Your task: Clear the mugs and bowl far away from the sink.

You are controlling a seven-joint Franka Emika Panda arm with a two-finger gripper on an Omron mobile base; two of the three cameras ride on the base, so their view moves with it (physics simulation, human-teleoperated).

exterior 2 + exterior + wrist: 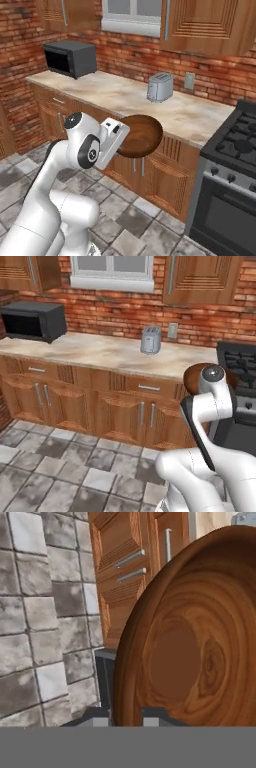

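The bowl [144,135], wide, shallow and dark brown like wood, hangs in the air in front of the counter's front edge, tipped up on its side. My gripper [123,142] is shut on its rim. In the hand view the bowl [195,642] looms large on the right, and my gripper [125,716] has one dark fingertip on each side of the rim. From the left base view a brown arc of the bowl [192,375] shows behind my arm. The mugs and the sink are out of view.
A beige counter [125,97] runs along the brick wall, carrying a microwave [71,58] at the left and a toaster [160,87] in the middle. A black stove [235,150] stands to the right. Wooden cabinet doors [130,567] and grey tiled floor [55,466] lie below.
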